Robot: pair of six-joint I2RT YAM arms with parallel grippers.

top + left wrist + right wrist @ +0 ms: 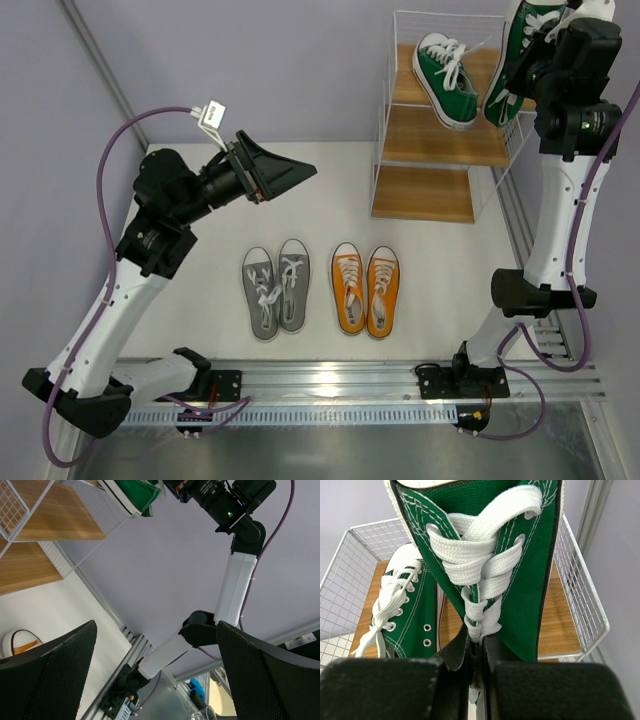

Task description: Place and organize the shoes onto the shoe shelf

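Right fingers (380,690) pinch the 2nd green shoe (485,540) over the shelf's top board (565,625); left fingers (50,675) gape empty. Next, you lower it beside its mate (412,607).

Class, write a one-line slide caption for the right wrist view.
Right gripper holds a green shoe over the shoe shelf, beside its mate resting on the top board.

Matt green canvas shoe (530,580), pale wooden shelf (425,192)
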